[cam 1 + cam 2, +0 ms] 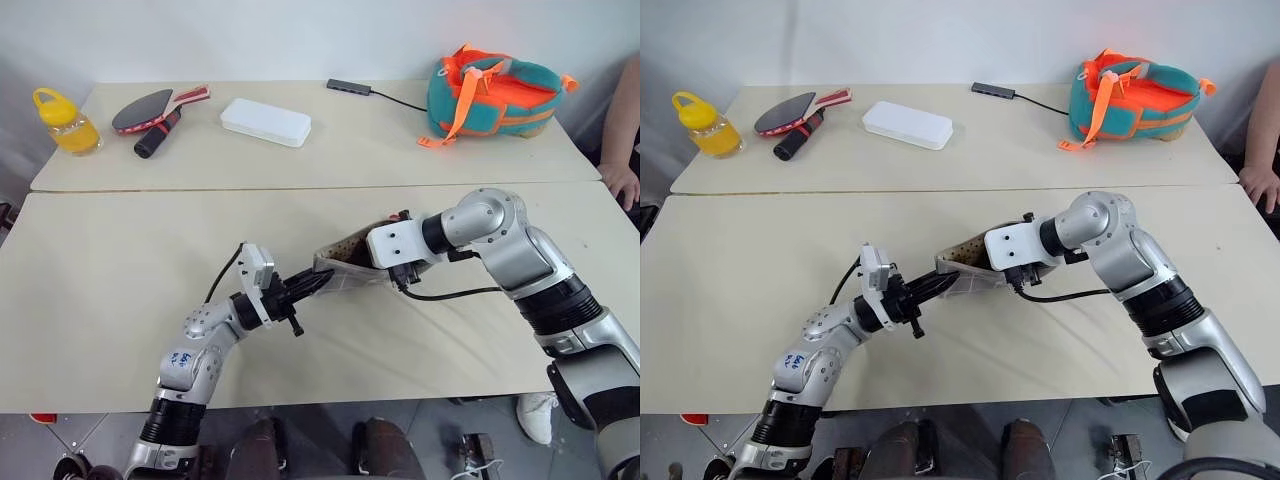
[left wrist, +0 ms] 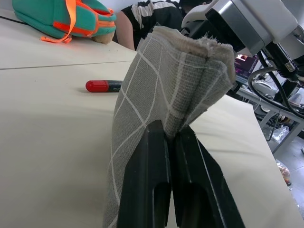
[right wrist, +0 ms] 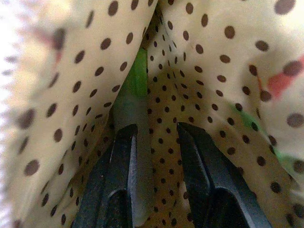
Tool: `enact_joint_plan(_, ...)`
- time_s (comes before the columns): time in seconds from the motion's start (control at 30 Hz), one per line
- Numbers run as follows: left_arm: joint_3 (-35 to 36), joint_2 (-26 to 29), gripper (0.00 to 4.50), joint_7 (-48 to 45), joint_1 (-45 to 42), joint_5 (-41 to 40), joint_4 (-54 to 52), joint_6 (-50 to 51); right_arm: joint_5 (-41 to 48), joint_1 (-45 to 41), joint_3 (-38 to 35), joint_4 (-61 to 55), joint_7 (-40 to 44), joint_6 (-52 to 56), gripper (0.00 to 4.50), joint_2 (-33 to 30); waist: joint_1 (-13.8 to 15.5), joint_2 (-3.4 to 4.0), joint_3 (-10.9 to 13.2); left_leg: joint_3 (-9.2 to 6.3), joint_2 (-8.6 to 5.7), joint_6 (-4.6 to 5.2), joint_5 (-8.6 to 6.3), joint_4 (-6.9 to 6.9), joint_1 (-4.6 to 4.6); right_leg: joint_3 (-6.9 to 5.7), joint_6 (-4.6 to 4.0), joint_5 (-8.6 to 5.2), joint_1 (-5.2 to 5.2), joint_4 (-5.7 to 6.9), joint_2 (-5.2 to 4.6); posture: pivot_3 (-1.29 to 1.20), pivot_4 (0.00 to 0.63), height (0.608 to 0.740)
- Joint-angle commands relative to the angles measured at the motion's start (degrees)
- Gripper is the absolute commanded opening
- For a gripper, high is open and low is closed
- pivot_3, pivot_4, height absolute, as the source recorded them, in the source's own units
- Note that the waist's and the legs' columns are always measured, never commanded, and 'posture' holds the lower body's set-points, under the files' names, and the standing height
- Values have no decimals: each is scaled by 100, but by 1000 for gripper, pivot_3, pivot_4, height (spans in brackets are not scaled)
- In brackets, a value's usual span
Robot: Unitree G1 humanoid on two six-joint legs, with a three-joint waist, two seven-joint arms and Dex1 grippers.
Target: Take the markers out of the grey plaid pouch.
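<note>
Grey plaid pouch (image 1: 345, 268), on beige table (image 1: 100, 300) before white wall (image 1: 300, 30): left gripper (image 1: 315, 283) clamps it; right gripper (image 3: 154, 137), fingers apart, inside beside green marker (image 3: 137, 76).

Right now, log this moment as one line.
left pincer: shut on grey plaid pouch | right pincer: open inside pouch, by green marker | red marker: on table

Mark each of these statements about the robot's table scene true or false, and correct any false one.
1. The left hand pinches the grey plaid pouch. True.
2. The red marker is inside the pouch. False: it lies on the table.
3. The right hand is inside the pouch, fingers apart. True.
4. The green marker lies beside the white case. False: it sits within the dotted lining.
</note>
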Motion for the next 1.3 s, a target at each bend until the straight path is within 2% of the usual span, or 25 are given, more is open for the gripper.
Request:
enact_joint_plan(0.03,-13,-6,0,-56,66,42,-1,-134,-52,145,104,-134,21,44,1418,68,-2,0,0,0,0,0,0,0,0,0,0,0,0,0,0,0,150,740)
enact_joint_plan(0.57,-27,-58,0,-27,112,64,-66,-155,-312,110,175,457,-299,-235,1418,450,-60,0,0,0,1,0,0,1,3,1,0,0,1,4,1,0,150,740)
enact_joint_plan(0.67,-33,-69,0,-23,109,61,-71,-170,-323,92,156,478,-263,-141,2006,476,-63,0,0,0,1,-1,0,2,3,0,0,0,1,6,1,0,150,740)
enact_joint_plan(0.73,-35,-74,0,-23,106,60,-75,-173,-389,81,188,496,-288,-276,2605,467,-67,0,0,0,1,0,0,1,3,1,0,0,1,6,1,0,150,740)
enact_joint_plan(1.2,-27,-99,0,-20,102,28,-96,-131,-603,37,280,608,-345,-19,2605,656,-126,0,0,-2,2,-1,1,5,4,1,0,0,3,10,0,0,150,740)
enact_joint_plan(1.3,-40,-101,0,-9,106,40,-107,-128,-584,42,246,518,-291,-4,1975,618,-128,0,0,-3,2,-1,0,6,4,1,0,0,5,10,0,0,150,740)
